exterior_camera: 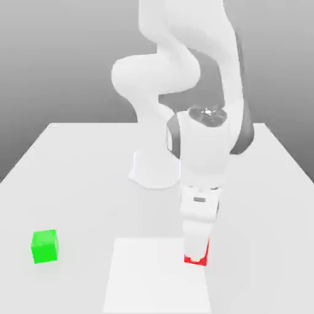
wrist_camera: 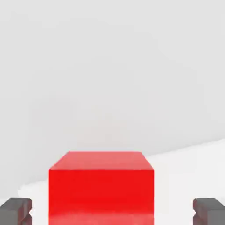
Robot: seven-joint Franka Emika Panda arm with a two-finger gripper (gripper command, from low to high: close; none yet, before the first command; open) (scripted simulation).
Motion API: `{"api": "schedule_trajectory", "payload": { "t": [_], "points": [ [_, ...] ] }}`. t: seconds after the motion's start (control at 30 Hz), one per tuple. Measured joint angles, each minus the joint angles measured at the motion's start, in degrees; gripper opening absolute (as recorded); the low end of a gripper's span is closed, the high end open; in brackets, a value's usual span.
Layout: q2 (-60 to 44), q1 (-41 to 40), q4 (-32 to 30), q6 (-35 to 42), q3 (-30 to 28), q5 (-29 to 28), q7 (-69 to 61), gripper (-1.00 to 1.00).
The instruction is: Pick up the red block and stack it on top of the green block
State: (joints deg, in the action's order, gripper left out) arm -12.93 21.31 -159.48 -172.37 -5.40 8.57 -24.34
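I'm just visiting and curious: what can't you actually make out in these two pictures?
- Red block: in the exterior view the claw covers most of it; a strip shows.
- Red block's lower part: cut off by the hand view's edge.
- Fingertips: mostly cut off by the same edge; gaps show between them and the block.
- Green block: its far faces are turned away.

Prob. sim: blank white table [exterior_camera: 73, 159].

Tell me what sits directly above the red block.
The open gripper hangs right over the red block, one fingertip on each side with gaps. It hides most of the block in the exterior view; whether it touches the block's top cannot be seen.
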Motion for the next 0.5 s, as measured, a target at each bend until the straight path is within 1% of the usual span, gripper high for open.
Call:
{"api": "schedule_trajectory", "payload": {
  "t": [0.23,0.4,0.5],
  "points": [
    [-0.2,-0.3,0.0,-0.1,0.3,0.1,-0.1,-1.0],
    [5.8,1.5,-0.6,4.9,-2.7,-4.6,3.2,-1.0],
    [9.8,1.5,-1.3,8.3,-3.4,-7.2,5.1,-1.0]
  ]
}}
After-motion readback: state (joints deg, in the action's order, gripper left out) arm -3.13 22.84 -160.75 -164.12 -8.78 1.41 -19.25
